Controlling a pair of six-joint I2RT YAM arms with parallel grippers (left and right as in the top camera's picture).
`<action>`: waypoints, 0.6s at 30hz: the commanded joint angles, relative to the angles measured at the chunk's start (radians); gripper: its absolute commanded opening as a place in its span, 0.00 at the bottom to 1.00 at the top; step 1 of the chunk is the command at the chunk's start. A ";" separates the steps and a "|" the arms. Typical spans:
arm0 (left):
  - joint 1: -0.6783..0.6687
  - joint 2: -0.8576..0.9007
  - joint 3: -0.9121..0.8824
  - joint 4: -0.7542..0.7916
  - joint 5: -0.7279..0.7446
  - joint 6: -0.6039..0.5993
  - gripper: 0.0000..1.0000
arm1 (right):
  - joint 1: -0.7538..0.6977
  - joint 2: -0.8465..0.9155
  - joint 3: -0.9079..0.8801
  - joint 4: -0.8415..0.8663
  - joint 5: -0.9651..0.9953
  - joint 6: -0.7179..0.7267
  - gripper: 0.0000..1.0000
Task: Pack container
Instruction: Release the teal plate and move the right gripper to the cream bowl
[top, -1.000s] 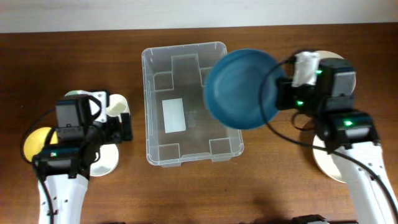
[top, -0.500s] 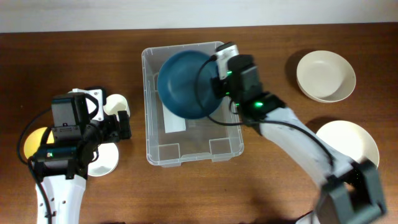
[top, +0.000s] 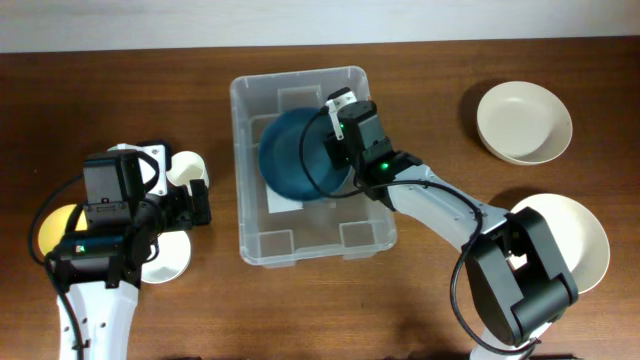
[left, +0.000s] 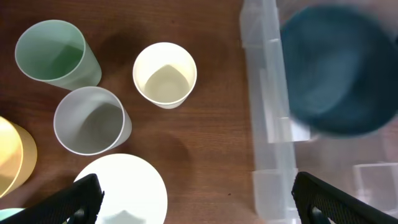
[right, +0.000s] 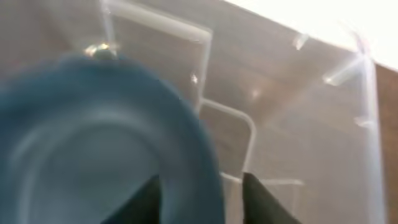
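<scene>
- Dark wooden tabletop (top: 120, 90) all across, with a pale strip of wall along the far edge.
- Far left: a yellow dish (left: 11, 158), green cup (left: 53, 50), grey cup (left: 90, 121), cream cup (left: 165, 73) and white plate (left: 127, 186), clustered close together and all outside the bin. No shift among them over the last second.
- Above that cluster: the left gripper (left: 199, 196), with fingers (left: 84, 196) spread wide on nothing, parked just where it was a second ago.
- Centre: the container (top: 240, 150), clear and open-topped, standing on the table between the two arms, just right of the cups.
- Within its walls now: the blue bowl (top: 295, 155), over the far-left part of the base. Was out at the right rim and looming large a second ago, then over the far half. Looks smaller and deeper now, so probably being lowered.
- Reaching in over the bin from the right: the right gripper (right: 202, 196), opening to let go of the bowl's rim, with one of its fingers (right: 148, 199) on either side of the edge in the wrist view.
- Meaning for the task: probably the first piece going in, and just being released. Cannot tell whether the bowl touches the base.
- Right side: a cream bowl (top: 524, 122) and, nearer, a white bowl (top: 580, 235) by the arm's base, both well apart from the bin and yet to be packed.
</scene>
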 joint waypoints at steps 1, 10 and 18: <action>0.005 -0.003 0.016 -0.005 0.011 -0.010 0.99 | 0.002 -0.024 0.043 -0.024 0.017 -0.023 0.67; 0.005 -0.003 0.016 -0.009 0.011 -0.010 1.00 | -0.021 -0.311 0.189 -0.321 0.193 -0.007 0.99; 0.005 -0.003 0.016 -0.009 0.011 -0.010 1.00 | -0.289 -0.455 0.189 -0.563 0.243 0.147 0.99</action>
